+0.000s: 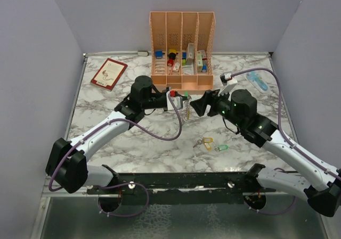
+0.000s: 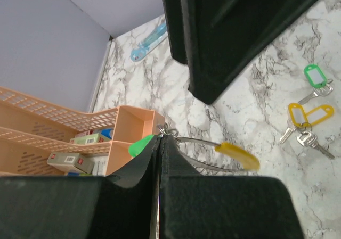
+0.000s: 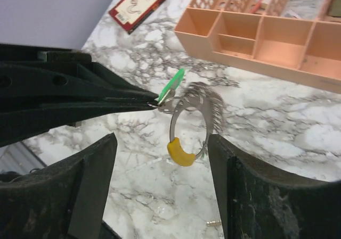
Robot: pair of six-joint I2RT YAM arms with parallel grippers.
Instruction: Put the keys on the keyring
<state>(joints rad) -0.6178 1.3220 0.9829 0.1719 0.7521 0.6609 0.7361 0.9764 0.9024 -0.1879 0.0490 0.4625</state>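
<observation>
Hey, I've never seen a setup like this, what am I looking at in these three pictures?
These are two robot arms bolted to a marble-patterned table. One picture looks down from above; the other two come from cameras on each wrist. The left gripper is shut on a keyring, holding it in the air with a green tag and a yellow tag on it. The right gripper is open, facing the ring. More keys lie on the table, along with an orange organizer and a red book.
</observation>
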